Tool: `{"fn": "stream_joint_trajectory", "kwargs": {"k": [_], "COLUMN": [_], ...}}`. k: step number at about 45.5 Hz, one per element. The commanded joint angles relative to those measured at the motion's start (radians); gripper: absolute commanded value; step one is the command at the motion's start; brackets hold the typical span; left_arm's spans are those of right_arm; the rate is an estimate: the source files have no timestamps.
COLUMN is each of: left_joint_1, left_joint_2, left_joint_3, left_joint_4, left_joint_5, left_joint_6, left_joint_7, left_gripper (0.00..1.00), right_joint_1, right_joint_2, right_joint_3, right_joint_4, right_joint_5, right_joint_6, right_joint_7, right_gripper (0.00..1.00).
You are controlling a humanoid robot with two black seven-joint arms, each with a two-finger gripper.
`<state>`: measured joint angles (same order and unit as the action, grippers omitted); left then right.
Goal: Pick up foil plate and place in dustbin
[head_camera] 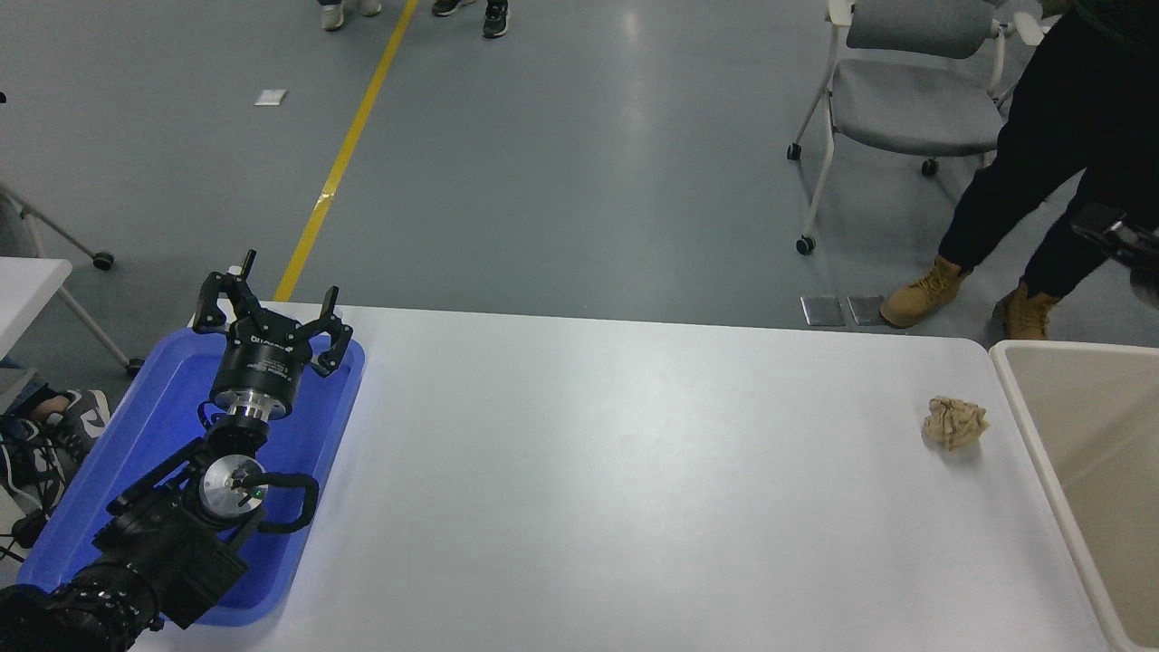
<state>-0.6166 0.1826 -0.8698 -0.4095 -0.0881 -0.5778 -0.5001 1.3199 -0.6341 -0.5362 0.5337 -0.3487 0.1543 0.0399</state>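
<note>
Left tool hovers over the flat blue plastic tray, fingers spread wide. A crumpled tan paper ball sits on the white desk near the large beige plastic dustbin; the right tool barely shows, grip unreadable.

The left gripper, fingers spread, sits over the far end of the flat blue plastic tray at the left edge of the white table. Well to its right, a small crumpled tan paper ball lies on the table, just left of the large beige plastic dustbin. Beyond the table, far right of the gripper, a grey wheeled chair stands left of a person's legs.
</note>
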Motion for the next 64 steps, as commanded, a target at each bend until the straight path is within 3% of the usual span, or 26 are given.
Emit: {"fn": "stream_joint_trajectory", "kwargs": {"k": [1,15,31,64], "left_joint_1": [0.0,0.0,0.001,0.001], "left_joint_2": [0.0,0.0,0.0,0.0], "left_joint_3": [0.0,0.0,0.0,0.0], "left_joint_4": [0.0,0.0,0.0,0.0], "left_joint_5": [-0.001,0.001,-0.001,-0.001], "left_joint_6": [0.001,-0.001,0.001,0.001], "left_joint_7": [0.0,0.0,0.0,0.0], "left_gripper": [1.0,1.0,1.0,1.0], "right_joint_1": [0.128,0.354,0.591,0.742], "right_joint_2": [0.037,0.05,0.117,0.174], "right_joint_3": [-0.065,-0.332,-0.475,-0.593], "right_joint_4": [0.086,0.318,0.439,0.586], "right_joint_5": [-0.076,-0.061,-0.059,-0.052], "right_joint_6": [0.142,0.3,0.62,0.631], "right_joint_7": [-0.002,-0.003,-0.005,-0.005], "right_gripper": [1.0,1.0,1.0,1.0]}}
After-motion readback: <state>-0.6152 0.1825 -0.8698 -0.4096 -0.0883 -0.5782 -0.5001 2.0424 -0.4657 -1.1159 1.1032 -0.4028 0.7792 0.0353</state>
